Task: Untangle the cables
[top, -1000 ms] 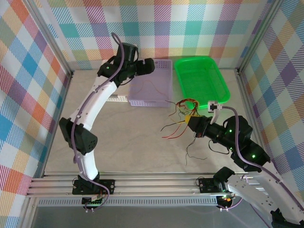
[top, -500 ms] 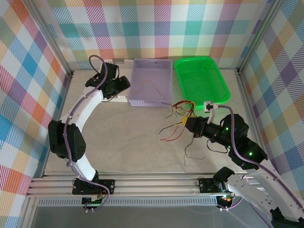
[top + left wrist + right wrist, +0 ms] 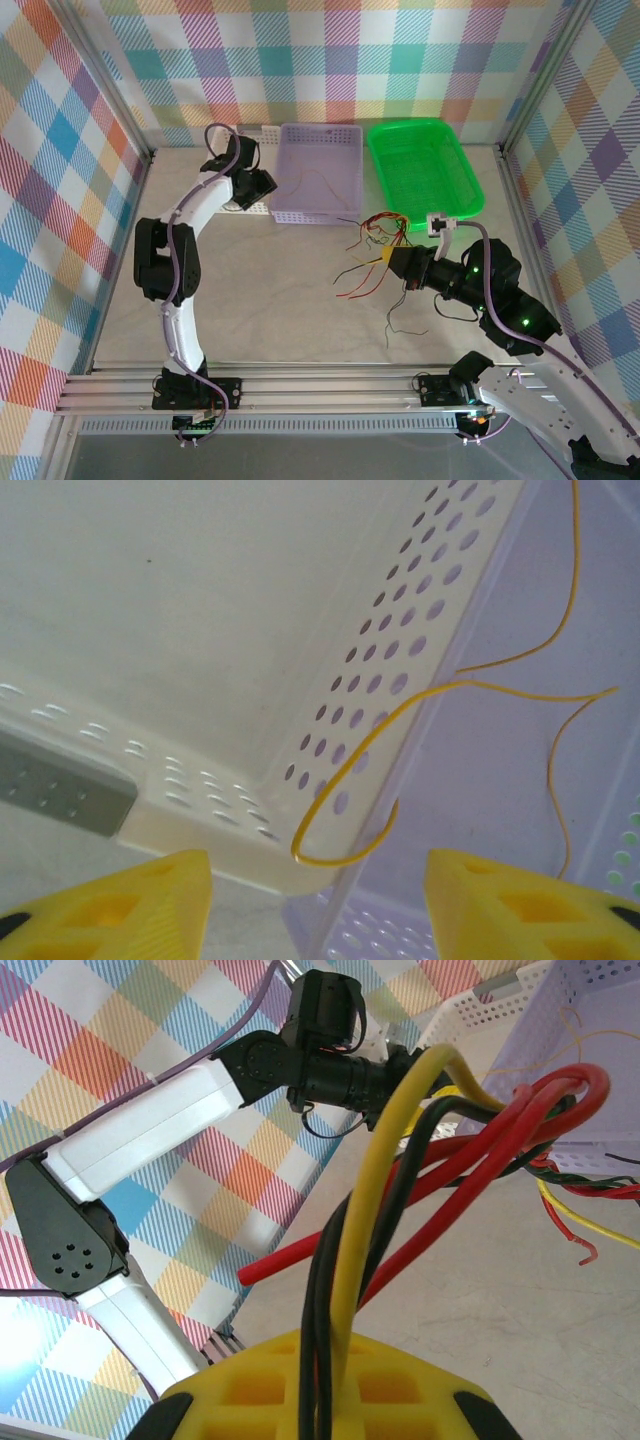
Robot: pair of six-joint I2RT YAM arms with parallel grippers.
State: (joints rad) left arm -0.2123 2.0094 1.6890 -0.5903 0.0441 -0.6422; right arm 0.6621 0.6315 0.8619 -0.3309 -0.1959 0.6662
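In the right tool (image 3: pixel 394 262), tangled cables (image 3: pixel 383 222).

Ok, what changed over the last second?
The left tool pulled back leftward off the purple basket, its arm folding in; it is open, a yellow wire lying in the basket. The right tool stayed shut on the cables, barely shifting.

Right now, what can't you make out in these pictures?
How the cables cross: top view, too thin and small.
Upper end of the yellow cable: left wrist view, cut by the top edge.
Far ends of some cables: right wrist view, cut by the right edge.
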